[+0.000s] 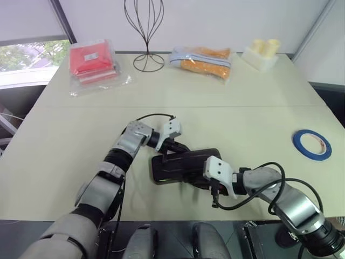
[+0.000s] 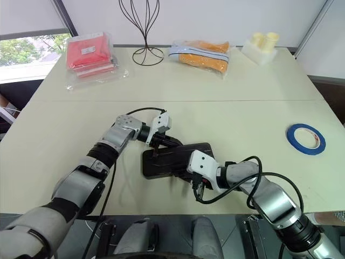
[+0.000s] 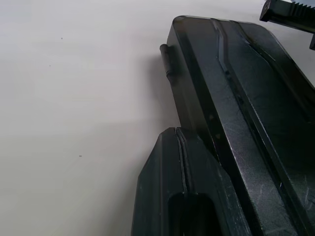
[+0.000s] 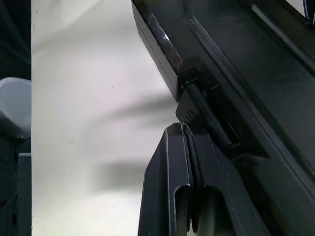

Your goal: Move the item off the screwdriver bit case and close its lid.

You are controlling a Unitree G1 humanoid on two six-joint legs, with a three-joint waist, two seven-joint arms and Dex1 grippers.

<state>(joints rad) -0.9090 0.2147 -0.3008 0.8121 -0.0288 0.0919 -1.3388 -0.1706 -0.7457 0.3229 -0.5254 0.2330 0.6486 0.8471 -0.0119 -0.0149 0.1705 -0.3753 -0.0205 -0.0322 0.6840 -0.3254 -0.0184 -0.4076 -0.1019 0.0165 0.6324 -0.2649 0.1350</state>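
r gripper (image 1: 211,190): fingers pressed together, nothing pinched; tips at the near edge of the screwdriver bit case (image 1: 186,166), by the latch side as the r wrist view shows it.
case: lies flat on the table (image 1: 64,151), centre-near, between our 2 grippers.
lid (image 3: 246,98): looks down flat over the case; we can't tell if the latch tab has clicked.
l gripper (image 1: 171,147): fingers together in the l wrist view, holding nothing; tips at the middle of the far long side of the case, touching or just beside.
blue tape roll (image 1: 312,144): off the case, flat on the table, well apart to the right.
far edge: red packet (image 1: 91,62), wire stand (image 1: 144,32), orange bag (image 1: 202,60), white block (image 1: 261,54), none involved.
progress: step 1 done, we judge; step 2 near done.
left: press latch home, confirm shut, pull both arms back.
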